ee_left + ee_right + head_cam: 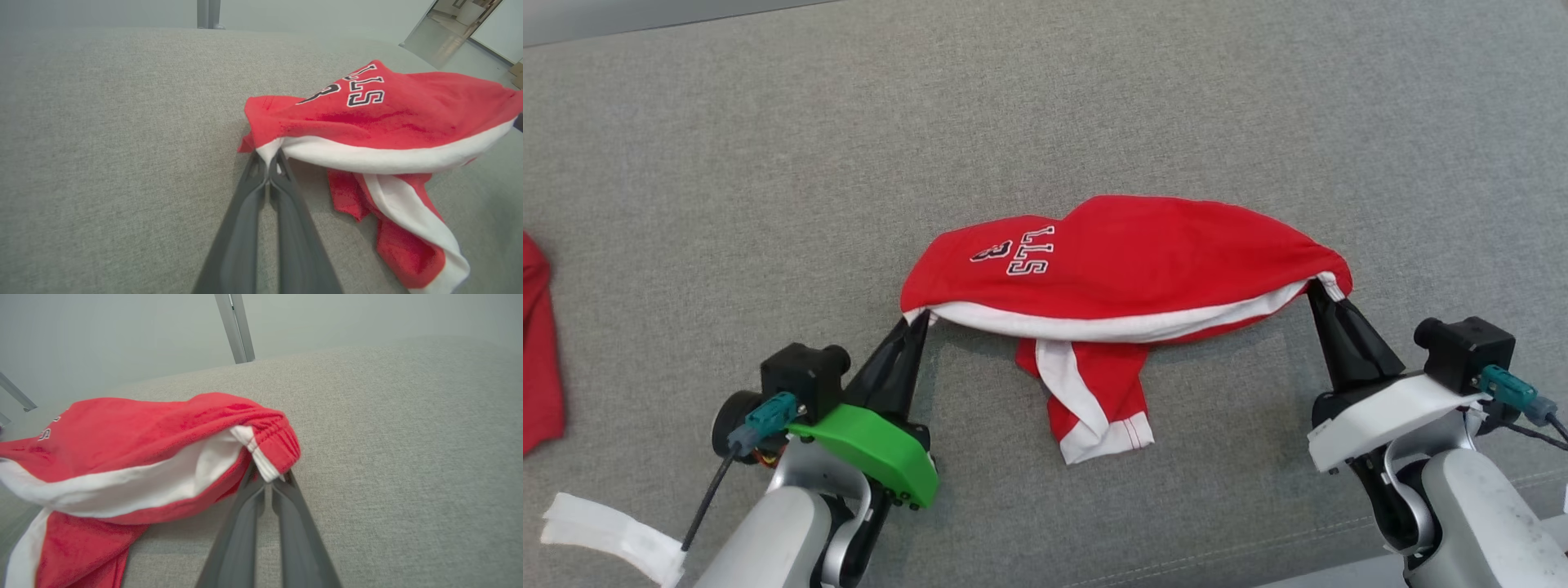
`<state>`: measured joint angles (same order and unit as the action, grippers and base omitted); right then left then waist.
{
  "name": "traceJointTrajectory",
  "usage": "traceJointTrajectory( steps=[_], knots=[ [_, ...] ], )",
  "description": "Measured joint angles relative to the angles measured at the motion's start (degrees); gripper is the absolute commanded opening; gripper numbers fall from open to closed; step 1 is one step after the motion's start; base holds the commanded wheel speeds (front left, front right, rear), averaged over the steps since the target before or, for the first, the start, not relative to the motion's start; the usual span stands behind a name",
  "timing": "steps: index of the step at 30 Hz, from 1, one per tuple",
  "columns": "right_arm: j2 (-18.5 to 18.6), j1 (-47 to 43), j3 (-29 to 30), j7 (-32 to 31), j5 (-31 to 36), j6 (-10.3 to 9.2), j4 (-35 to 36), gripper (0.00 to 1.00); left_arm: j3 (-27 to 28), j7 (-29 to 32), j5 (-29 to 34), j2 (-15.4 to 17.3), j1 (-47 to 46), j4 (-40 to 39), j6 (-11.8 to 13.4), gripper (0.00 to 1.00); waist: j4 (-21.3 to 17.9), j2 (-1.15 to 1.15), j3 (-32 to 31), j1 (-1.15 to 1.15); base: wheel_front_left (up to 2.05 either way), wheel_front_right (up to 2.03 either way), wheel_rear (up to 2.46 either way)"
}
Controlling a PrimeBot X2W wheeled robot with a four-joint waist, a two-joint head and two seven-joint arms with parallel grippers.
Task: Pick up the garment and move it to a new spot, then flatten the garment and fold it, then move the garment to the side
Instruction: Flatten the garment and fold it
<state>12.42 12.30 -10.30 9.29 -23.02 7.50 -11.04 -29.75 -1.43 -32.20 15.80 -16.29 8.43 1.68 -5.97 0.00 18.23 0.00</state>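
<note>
In the middle of the head view we saw the red garment with white trim and black-and-white lettering stretched sideways across the grey woven fabric surface, held at both ends. At its left end the left gripper, reaching up from the lower left of the frame, had its two dark fingers pressed together on the white-edged corner of the garment. In the left wrist view we found those fingers meeting at their tips just where the white hem began, with the cloth running off to the right of the frame. At the right end the right gripper was likewise clamped on the garment; the right wrist view showed its fingers closed on a gathered red corner with a white band. Between the two grips the white hem sagged in a shallow curve, and below it a loose red-and-white part hung down and lay on the grey surface at centre frame. A bright green plastic cover sat on the left wrist and a white cover on the right. At the left edge of the head view lay another piece of red cloth, well apart from the garment, and a strip of white material showed at the lower left corner.
</note>
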Motion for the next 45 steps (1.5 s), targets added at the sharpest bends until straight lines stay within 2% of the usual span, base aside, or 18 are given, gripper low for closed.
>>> traceJointTrajectory(
  steps=[6, 11, 16, 22, 27, 37, 41, 45],
  knots=[
    [2.2, 0.2, 0.0, -4.7, -1.9, 0.0, 9.7, 0.0, 2.9, -2.6, 2.0, 2.4, -0.9, -8.6, 3.2, 0.0, 0.0, 0.0, -1.4, 0.0, 0.0, 0.0, 0.0],
    [4.2, 3.3, 0.9, -7.8, -6.2, 0.0, 18.5, 0.0, 6.3, -3.4, 4.9, 5.4, -4.1, -18.0, 5.8, 0.0, 0.7, 0.0, -3.0, 0.0, 0.0, 0.0, 0.0],
    [5.7, 8.6, 1.9, -8.9, -8.3, 0.0, 23.4, 0.0, 9.6, -3.2, 7.3, 7.7, -10.5, -24.0, 6.9, 0.0, 1.8, 0.0, -4.3, 0.0, 0.0, 0.0, 0.0],
    [6.5, 15.0, 2.0, -10.7, -9.9, 0.0, 26.9, 0.0, 11.7, -2.5, 8.8, 8.7, -18.6, -28.4, 7.2, 0.0, 2.7, 0.0, -5.6, 0.0, 0.0, 0.0, 0.0],
    [7.1, 17.6, 2.2, -12.6, -10.6, 0.0, 27.5, 0.0, 12.4, -1.4, 10.0, 8.9, -23.0, -30.4, 7.5, 0.0, 3.4, 0.0, -7.0, 0.0, 0.0, 0.0, 0.0],
    [7.1, 17.7, 3.0, -13.8, -10.7, 0.0, 26.0, 0.0, 12.0, -0.4, 9.1, 8.7, -23.1, -29.9, 8.1, 0.0, 3.7, 0.0, -6.7, 0.0, 0.0, 0.0, 0.0],
    [7.4, 18.8, 3.3, -13.8, -10.2, 0.0, 23.9, 0.0, 11.5, -0.8, 7.5, 8.5, -23.3, -27.9, 6.7, 0.0, 3.9, 0.0, -5.1, 0.0, 0.0, 0.0, 0.0],
    [7.7, 22.6, 3.4, -13.0, -9.9, 0.0, 20.6, 0.0, 11.2, -2.0, 6.0, 7.6, -26.7, -23.5, 4.3, 0.0, 4.1, 0.0, -2.7, 0.0, 0.0, 0.0, 0.0]
  ],
)
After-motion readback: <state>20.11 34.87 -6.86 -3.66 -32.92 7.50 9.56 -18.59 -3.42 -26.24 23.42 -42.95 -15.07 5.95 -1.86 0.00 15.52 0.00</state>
